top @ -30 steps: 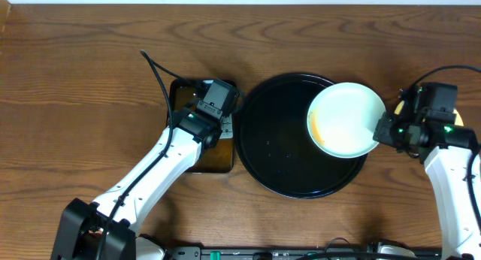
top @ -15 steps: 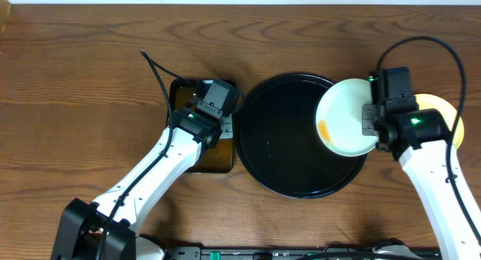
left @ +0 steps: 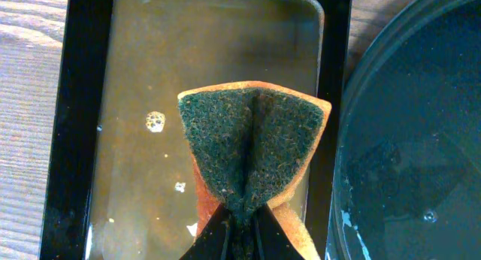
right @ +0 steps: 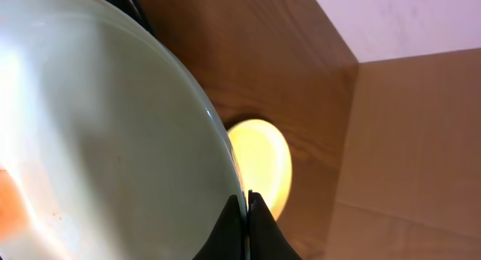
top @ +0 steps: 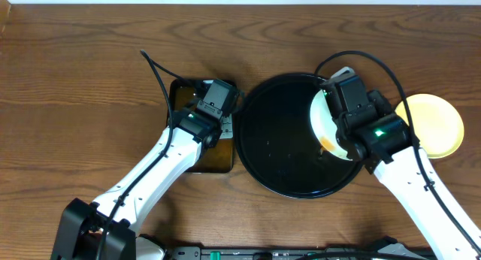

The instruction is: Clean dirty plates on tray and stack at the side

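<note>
Gripping the mint plate (top: 322, 121) by its rim, your right pincer (right: 246, 204) holds it tilted over the tray's (top: 259, 140) right part; your left pincer (left: 240, 215) is clamped on the sponge (left: 252, 147) above the pan (left: 143, 80). Bring the sponge across and wipe the orange smear (top: 326, 146) lightly

Bright even light, soft shadows (near plate (right: 98, 140) blurred)

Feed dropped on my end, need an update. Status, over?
Left gripper shut on sponge, over pan. Right gripper shut on mint plate at rim, tilted over tray, orange smear showing. Yellow plate on table, right. Nothing seen in the way.
</note>
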You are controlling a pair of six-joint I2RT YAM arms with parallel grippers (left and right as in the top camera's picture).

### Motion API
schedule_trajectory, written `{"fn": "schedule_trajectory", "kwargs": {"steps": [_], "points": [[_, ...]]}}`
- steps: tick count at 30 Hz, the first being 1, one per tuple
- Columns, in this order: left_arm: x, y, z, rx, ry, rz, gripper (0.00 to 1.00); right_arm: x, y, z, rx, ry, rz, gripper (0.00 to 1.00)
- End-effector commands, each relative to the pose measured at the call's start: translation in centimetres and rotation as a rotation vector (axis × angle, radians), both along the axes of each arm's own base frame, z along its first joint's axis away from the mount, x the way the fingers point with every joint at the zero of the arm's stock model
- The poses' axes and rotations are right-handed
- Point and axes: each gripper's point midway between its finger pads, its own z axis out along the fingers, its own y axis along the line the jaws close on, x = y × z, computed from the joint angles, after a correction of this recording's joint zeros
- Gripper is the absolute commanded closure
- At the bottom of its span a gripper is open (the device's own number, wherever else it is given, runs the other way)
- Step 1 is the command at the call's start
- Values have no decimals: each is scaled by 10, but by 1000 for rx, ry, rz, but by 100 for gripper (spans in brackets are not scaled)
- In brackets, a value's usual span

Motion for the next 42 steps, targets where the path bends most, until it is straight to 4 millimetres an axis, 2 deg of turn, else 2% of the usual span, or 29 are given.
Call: {"fn": "schedule_trajectory", "kwargs": {"steps": [1, 24, 34, 38, 42], "points": [[0, 6, -1, 22, -4, 8, 92, 2, -3, 16, -69, -33, 6, 99], [0, 6, -1, 22, -4, 8, 92, 6, -12, 27, -117, -85, -38, 99], [0, 6, -1, 22, -4, 8, 92, 9, -11, 30, -83, -123, -63, 99], [1, 6, -1, 28, -4, -1, 92, 13, -22, 26, 52, -186, -181, 99], [1, 5, -2, 62, -5, -69, 92, 14, -51, 16, 218, -235, -366, 99]]}}
